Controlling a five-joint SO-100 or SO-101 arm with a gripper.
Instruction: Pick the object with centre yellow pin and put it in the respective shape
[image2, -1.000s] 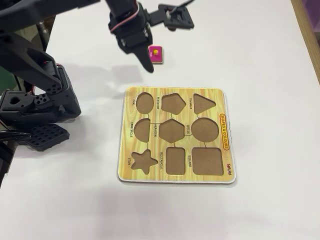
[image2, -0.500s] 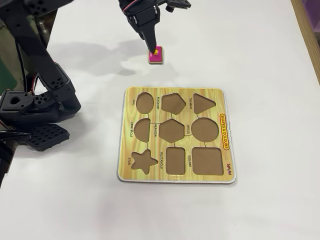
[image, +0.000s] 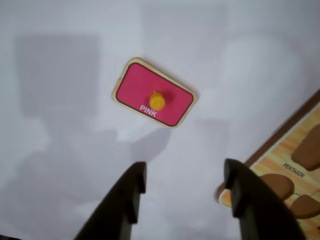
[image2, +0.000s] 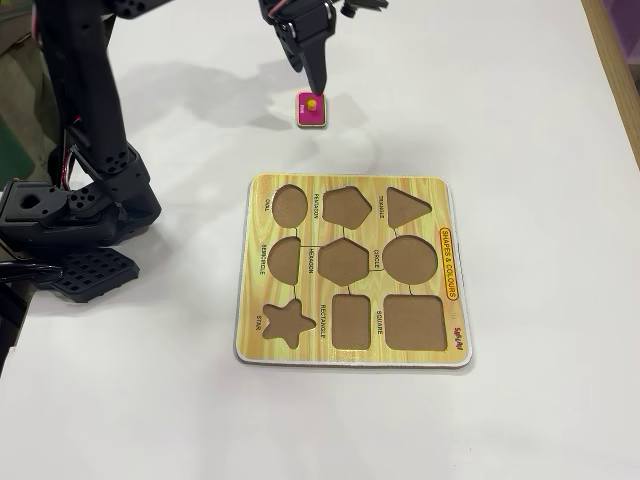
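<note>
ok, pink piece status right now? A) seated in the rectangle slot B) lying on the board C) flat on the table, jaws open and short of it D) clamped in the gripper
C: in the wrist view the pink piece lies flat on the white table, and the gripper is open with its fingertips clear of it; the board sits apart.

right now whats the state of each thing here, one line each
gripper: open, above the table, holding nothing
pink rectangular piece with yellow knob: flat on the white table, knob up, outside the board, not gripped
shape puzzle board: flat on the table, all nine cutouts empty
rectangle cutout: empty
</note>
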